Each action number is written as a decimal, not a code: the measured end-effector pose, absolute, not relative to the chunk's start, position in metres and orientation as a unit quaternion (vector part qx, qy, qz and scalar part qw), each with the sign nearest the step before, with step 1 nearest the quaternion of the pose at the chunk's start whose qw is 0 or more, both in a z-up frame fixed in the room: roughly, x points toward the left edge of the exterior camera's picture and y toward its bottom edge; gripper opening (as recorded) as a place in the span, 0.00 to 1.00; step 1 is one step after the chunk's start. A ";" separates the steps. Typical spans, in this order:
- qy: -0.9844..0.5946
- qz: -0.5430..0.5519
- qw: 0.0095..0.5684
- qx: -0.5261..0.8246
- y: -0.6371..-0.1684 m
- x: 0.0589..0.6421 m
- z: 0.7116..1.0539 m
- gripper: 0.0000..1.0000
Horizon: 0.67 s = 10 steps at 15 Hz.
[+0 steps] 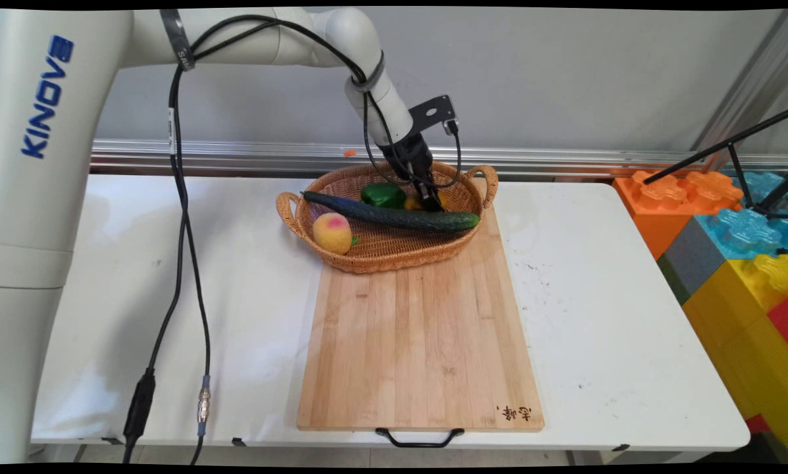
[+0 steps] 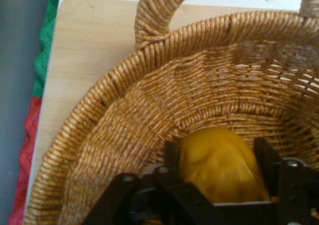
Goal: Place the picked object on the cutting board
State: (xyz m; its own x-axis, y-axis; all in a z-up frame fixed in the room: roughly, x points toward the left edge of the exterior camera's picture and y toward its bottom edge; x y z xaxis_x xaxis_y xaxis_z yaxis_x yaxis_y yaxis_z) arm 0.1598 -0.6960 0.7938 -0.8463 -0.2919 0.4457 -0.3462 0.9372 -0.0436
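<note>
bare cutting board (image 1: 420, 336) up front on the desk (image 1: 604, 316), then the basket (image 1: 380, 253): one peach (image 1: 332, 232), one cucumber (image 1: 394, 214), one green pepper (image 1: 382, 195), one yellow fruit (image 2: 222, 165) deep at the back wall with the tool (image 2: 219, 160) straddling it, jaws closed on it. could snag wicker, or the fruit slips.

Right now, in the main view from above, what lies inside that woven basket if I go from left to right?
Peach → green pepper → gripper, its fingers either side of a yellow fruit. The long cucumber runs across nearly the whole basket, so it has no single place in the order.
</note>
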 end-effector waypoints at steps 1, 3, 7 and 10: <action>-0.960 0.064 0.221 0.158 -0.697 0.159 0.793 0.00; -0.961 0.071 0.221 0.148 -0.699 0.158 0.795 0.00; -0.958 0.098 0.229 0.142 -0.698 0.156 0.811 0.00; -0.950 0.129 0.240 0.156 -0.688 0.155 0.835 0.00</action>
State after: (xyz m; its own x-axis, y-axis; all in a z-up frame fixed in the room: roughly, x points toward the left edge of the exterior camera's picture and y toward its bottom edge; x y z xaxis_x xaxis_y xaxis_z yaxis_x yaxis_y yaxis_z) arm 0.1551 -0.6875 0.8353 -0.8365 -0.2338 0.4955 -0.3576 0.9182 -0.1704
